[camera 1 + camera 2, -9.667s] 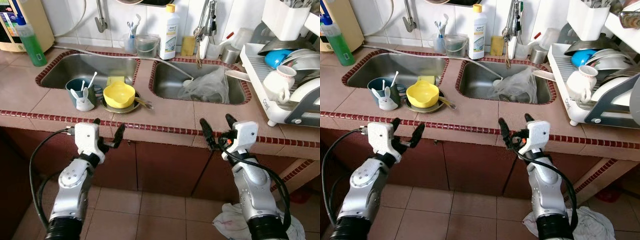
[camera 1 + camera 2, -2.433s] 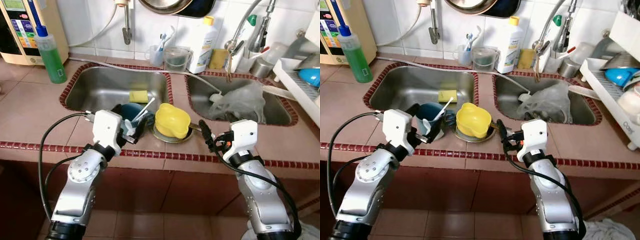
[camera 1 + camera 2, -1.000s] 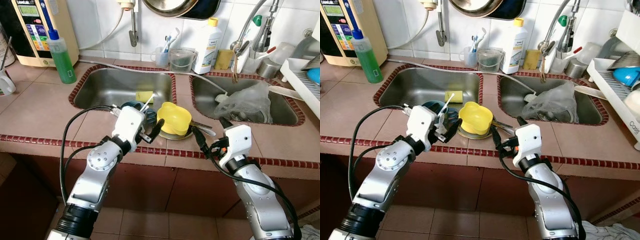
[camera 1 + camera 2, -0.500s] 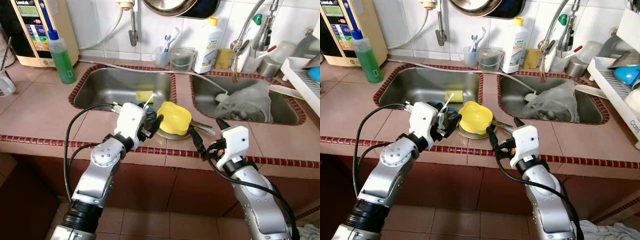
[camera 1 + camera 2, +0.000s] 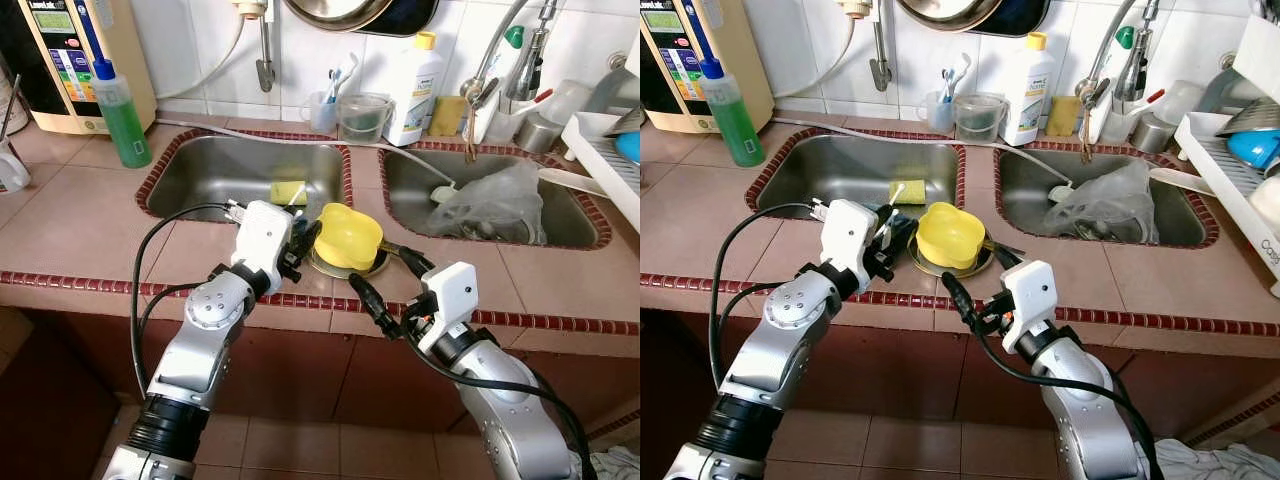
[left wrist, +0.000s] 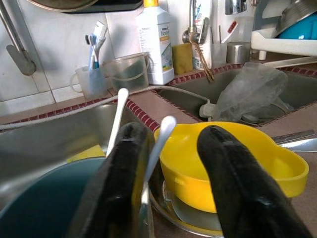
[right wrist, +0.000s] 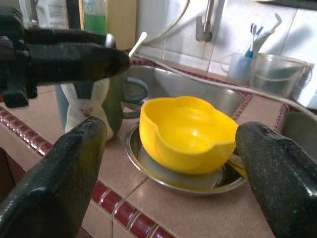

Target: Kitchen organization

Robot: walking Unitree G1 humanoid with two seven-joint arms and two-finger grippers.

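At the near edge of the tiled table [image 5: 90, 215], the right gripper [image 5: 388, 279] hovers with its fingers spread wide, pointed at the yellow bowl [image 5: 346, 236]. That bowl sits in a shallow metal dish [image 7: 183, 173] in front of the left sink's right end. Just to its left, the left gripper [image 5: 890, 236] has its fingers parted over the rim of the teal mug [image 7: 116, 101], one on either side of a white spoon handle [image 6: 157, 144]. Beyond, a yellow sponge [image 5: 287, 191] lies in the left sink [image 5: 215, 170].

both arms reach forward, jaws spread apart.
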